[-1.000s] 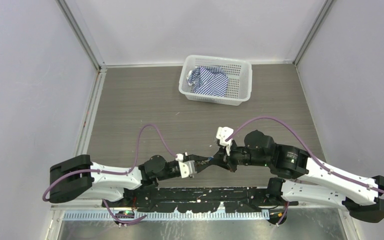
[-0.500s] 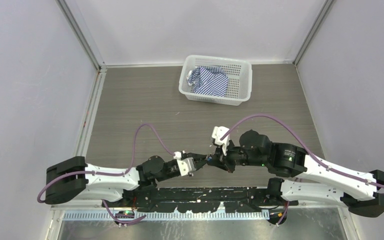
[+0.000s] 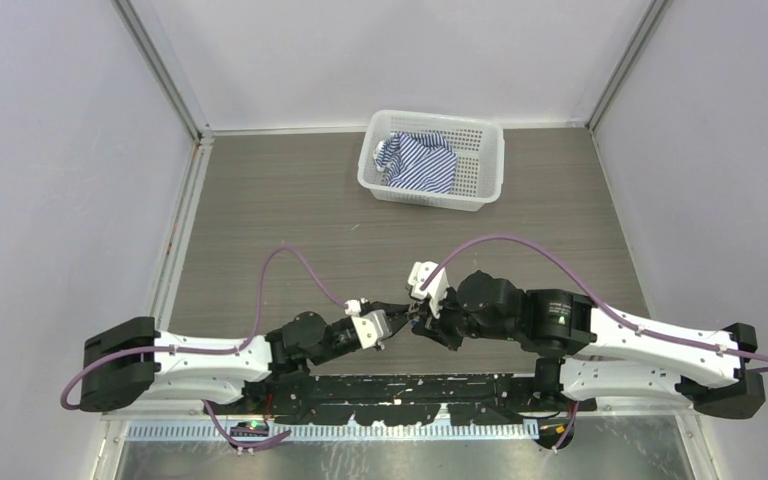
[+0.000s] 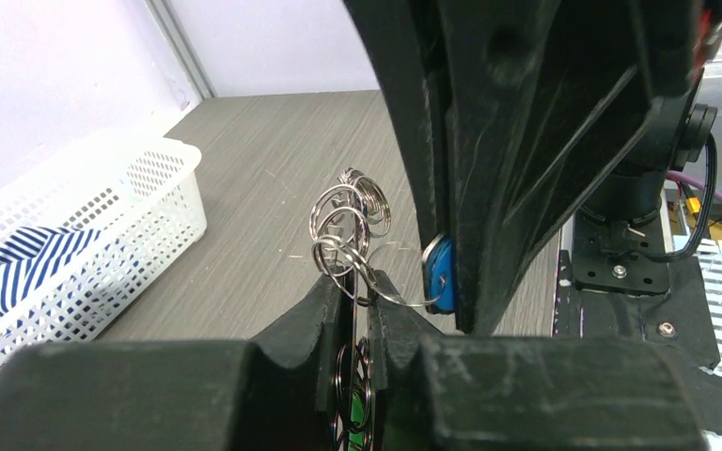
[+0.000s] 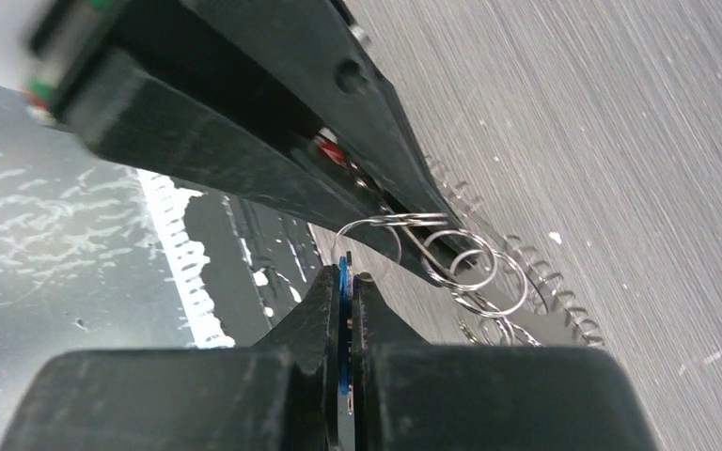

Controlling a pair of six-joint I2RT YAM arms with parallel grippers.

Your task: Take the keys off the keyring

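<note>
No writing, label, brand or number can be read anywhere.

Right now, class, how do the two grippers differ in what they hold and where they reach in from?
The left gripper has its fingers shut on the keyring, a bunch of silvery wire loops. The right gripper is shut on the blue key, by its plastic head. Seen from above, the left gripper reaches in from the left and the right gripper from the right. Both are shut and meet tip to tip.

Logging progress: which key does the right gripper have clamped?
The blue-headed key, edge-on between the right gripper's fingers. The red head sits farther off, beside the left gripper, which pinches the keyring.
</note>
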